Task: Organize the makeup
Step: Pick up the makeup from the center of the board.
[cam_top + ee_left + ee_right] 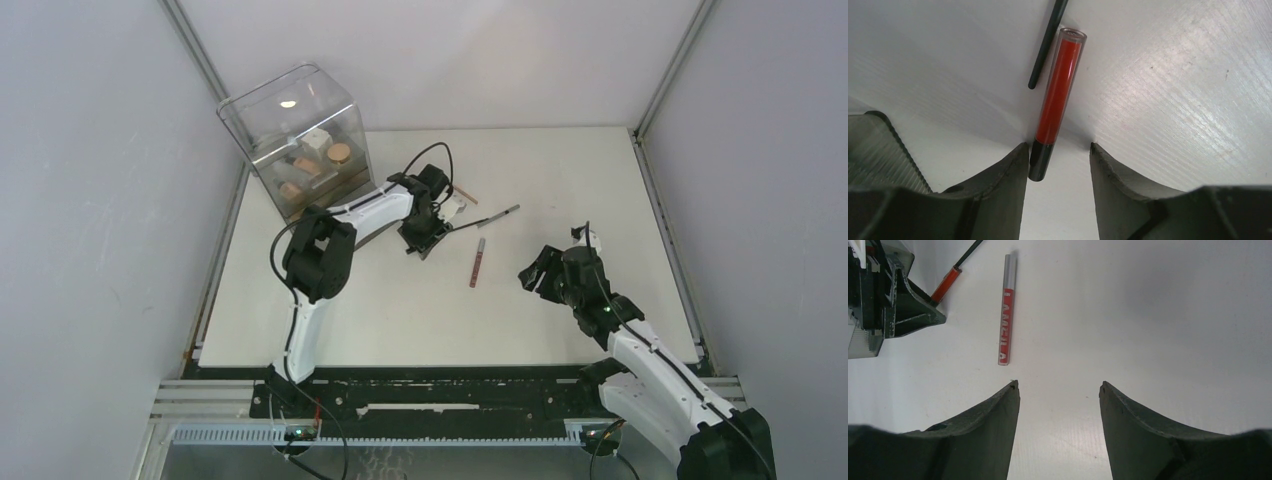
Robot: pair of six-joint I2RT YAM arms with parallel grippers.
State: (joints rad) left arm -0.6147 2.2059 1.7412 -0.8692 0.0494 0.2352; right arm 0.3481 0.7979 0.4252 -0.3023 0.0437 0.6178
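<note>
Left hand (1058, 148): low over the worktop (400, 320) near its middle, at the end of the outstretched left arm. Its jaws stand apart and are not clamped on anything.
Red tube with black cap (1058, 85): lies flat on the worktop with its black end between the left hand's 2 fingers (1008, 175). It touches the finger on the left of the wrist view, and bare worktop shows between it and the other finger.
Black brush (1045, 45): thin, lying on the worktop just beside the far, clear-tipped end of that tube. I cannot tell whether the 2 touch.
Right hand (1058, 385): open with nothing between its fingers, only bare worktop. It sits right of centre, well apart from the left hand.
Red tube with silver cap (1005, 325): lies flat and alone on the worktop between the 2 hands, touching neither. White lettering runs along its red part, and the silver end points away from the right hand.
Clear box (295, 130): stands upright at the back left corner of the worktop.
Inside the box: 1 white cube (318, 138) and 1 round tan compact (340, 153) show through the wall. The other pale pieces are too small to tell apart.
</note>
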